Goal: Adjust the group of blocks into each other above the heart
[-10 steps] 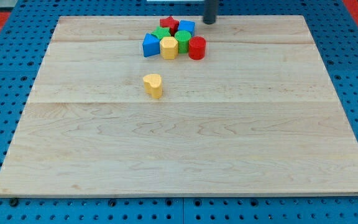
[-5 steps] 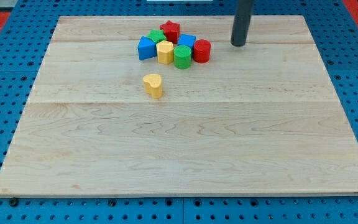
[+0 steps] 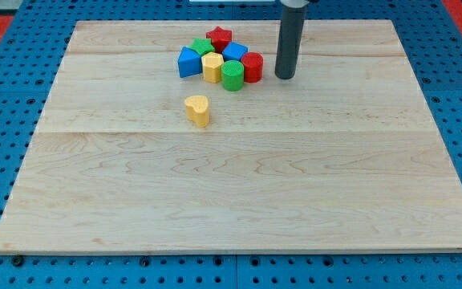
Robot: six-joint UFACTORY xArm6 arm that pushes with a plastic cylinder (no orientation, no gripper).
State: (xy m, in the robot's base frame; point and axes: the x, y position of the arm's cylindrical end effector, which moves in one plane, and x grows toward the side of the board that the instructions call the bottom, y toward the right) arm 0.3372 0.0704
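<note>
Just right of the red cylinder [image 3: 253, 67] my tip [image 3: 284, 77], block cluster above yellow heart [image 3: 197, 110], no claw in view

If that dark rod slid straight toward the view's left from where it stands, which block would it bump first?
Probably the red cylinder: it lies just left of my tip, apart from it, at the cluster's right edge.

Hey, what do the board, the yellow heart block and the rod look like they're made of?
The board looks like pale unfinished or lightly sealed wood: grain lines and plank seams show. The yellow heart block seems painted wood or plastic, with solid matte colour; the picture can't settle which. The rod, ending at my tip just right of the red cylinder, looks like dark matte metal or plastic.
</note>
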